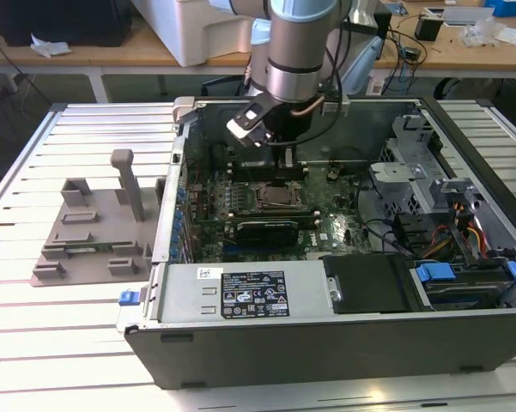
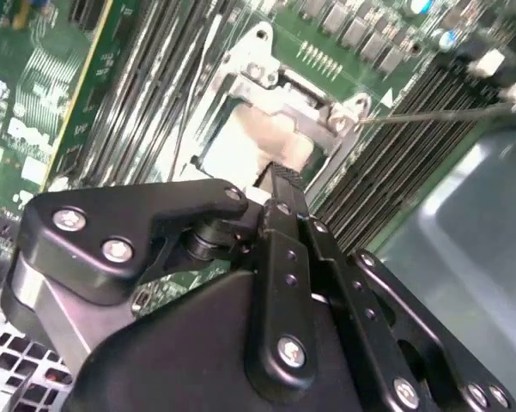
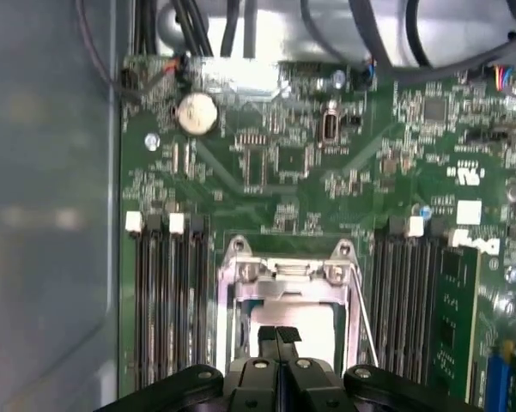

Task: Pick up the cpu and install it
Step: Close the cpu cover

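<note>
The open computer case (image 1: 326,343) lies on a slatted table (image 1: 34,343). The big label (image 1: 258,296) near its front wall carries black and white print, too small for me to read. The white marks on the motherboard (image 3: 283,163) are also blurred. The arm (image 1: 300,51) is cut off at the upper edge of the exterior view and reaches into the case, covering part of the board. At about nine o'clock from the case, on the exterior view's left, stands the grey fixture tray (image 1: 86,225).

In the first wrist view the gripper (image 3: 279,336) has its two fingers pressed together — only a thin dark seam between them — just over the socket (image 3: 285,273). The cpu (image 3: 322,330) sits inside the socket's metal frame: a pale silvery square, glaring bright and partly covered by the fingertips. I cannot tell if they touch it.
</note>
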`<action>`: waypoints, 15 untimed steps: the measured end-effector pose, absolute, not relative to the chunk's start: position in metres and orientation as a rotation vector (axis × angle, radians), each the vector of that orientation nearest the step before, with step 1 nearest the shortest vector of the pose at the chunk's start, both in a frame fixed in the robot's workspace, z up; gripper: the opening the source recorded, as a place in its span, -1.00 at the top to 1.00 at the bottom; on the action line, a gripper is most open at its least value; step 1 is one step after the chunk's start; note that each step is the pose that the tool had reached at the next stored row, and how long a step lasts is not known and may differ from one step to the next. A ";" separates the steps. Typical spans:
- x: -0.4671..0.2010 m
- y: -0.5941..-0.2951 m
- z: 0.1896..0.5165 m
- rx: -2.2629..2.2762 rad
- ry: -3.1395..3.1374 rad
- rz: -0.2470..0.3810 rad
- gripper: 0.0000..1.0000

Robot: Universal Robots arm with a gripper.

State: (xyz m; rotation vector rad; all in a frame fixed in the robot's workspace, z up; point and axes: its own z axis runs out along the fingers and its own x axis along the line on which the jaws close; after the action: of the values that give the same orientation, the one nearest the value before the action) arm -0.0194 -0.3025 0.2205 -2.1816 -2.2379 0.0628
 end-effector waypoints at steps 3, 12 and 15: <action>-0.036 -0.304 0.217 -2.181 -2.238 0.062 0.79; -0.048 -0.314 0.208 -2.129 -2.269 0.040 0.79; -0.048 -0.314 0.207 -2.129 -2.269 0.040 0.79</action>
State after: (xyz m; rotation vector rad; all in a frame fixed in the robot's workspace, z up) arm -0.0475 -0.3136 0.2066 -2.1288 -2.2693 0.0396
